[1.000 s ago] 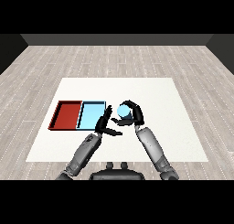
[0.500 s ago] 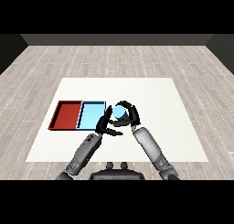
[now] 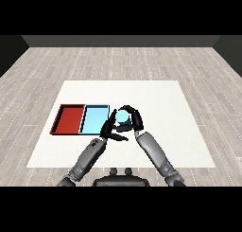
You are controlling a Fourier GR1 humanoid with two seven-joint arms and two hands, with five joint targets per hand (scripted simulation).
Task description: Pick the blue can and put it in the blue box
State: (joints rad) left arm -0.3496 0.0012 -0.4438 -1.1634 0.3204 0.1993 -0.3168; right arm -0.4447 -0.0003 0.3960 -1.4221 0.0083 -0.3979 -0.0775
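The blue can (image 3: 123, 116) appears as a pale blue, rounded shape just beside the right edge of the light blue tray (image 3: 93, 118), outside its rim and near the tray's front right corner. Only its upper part shows, since black fingers wrap around it. Whether it rests on the white table (image 3: 156, 103) or is lifted clear of it cannot be told from this view.

The right hand (image 3: 133, 119) encloses the can: its fingers arch over the top and down the right side, curled around the body, so the hand is closed on the can. Its grey forearm (image 3: 153, 150) runs down toward the lower right.

The left hand (image 3: 111, 127) lies immediately left of and below the can, close against the right hand. Its fingers look extended rather than curled, some pointing up along the tray's right edge and others reaching right beneath the can. Whether they touch the can cannot be told. Its grey forearm (image 3: 89, 155) descends toward the lower left.

The light blue tray lies side by side with the red tray (image 3: 69, 119), the red one on the left, their long sides touching. Both sit on the left half of the table, which stands on a grey plank floor (image 3: 198, 70).
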